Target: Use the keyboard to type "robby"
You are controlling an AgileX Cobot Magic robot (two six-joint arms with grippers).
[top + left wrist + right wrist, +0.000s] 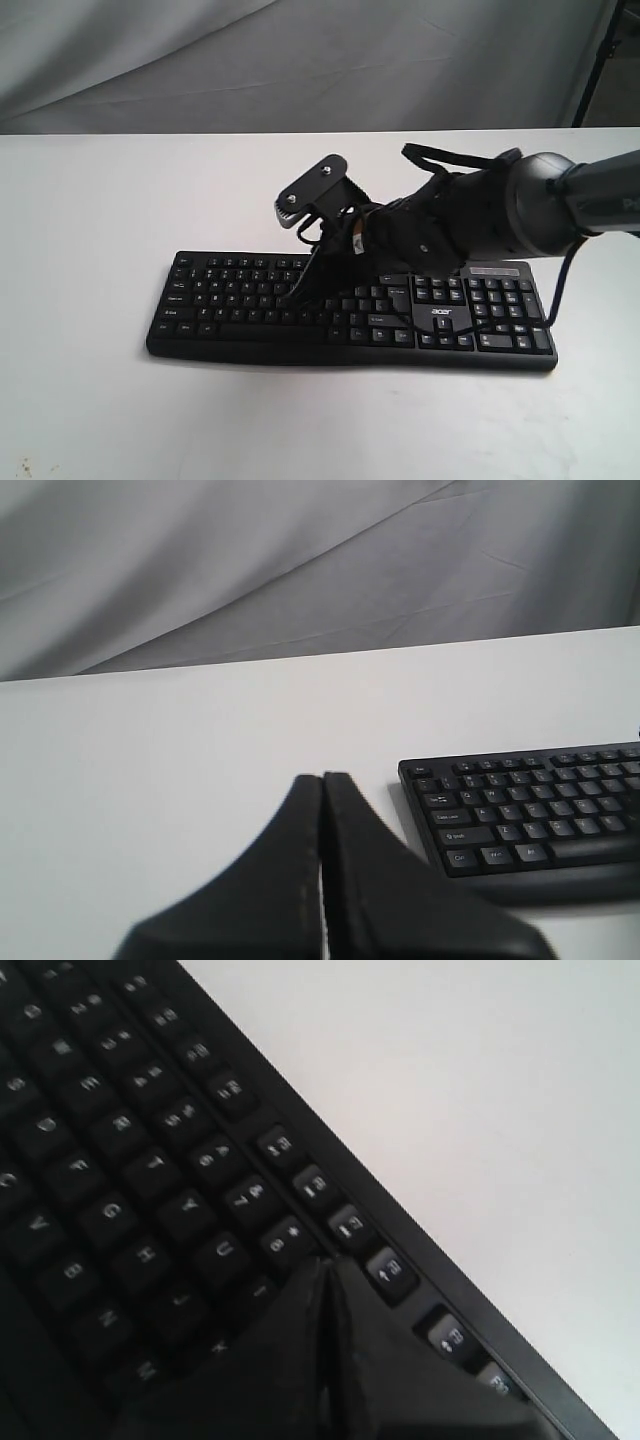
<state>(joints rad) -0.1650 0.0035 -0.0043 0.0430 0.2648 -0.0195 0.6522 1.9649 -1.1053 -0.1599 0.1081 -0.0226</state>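
On the white table (pixel 90 420), with a wrinkled grey cloth (pixel 250 60) hung behind the far edge, found the keyboard (pixel 240 300) lying flat, a bit right of the middle and closer to the near edge than the far one. Long side running left to right, number pad (pixel 505 310) at the right end, bare tabletop all around.

Next biggest: spotted the right arm (pixel 520 205) reaching in from the right, crossing over the far side of the number pad, with a camera mount (pixel 315 190) sticking up above the middle of the board. Saw the right gripper (pixel 327 1263) angled down and leftward into the letter block, roughly mid-keyboard. Had both fingers squeezed flat together, nothing between them. In the right wrist view, caught the tip just beside the 8 key (pixel 283 1242) and close to the U key (pixel 225 1250). Couldn't read the key underneath, hidden by the fingers. Honestly couldn't tell whether pressing down or only resting just above.

In the left wrist view, caught the left gripper (pixel 322 778) pinched closed too, empty, over bare table off the left end of the keyboard, apart from the keys.

Smallest bit: made out a tiny white acer logo (pixel 441 312) between the letter block and the number pad.
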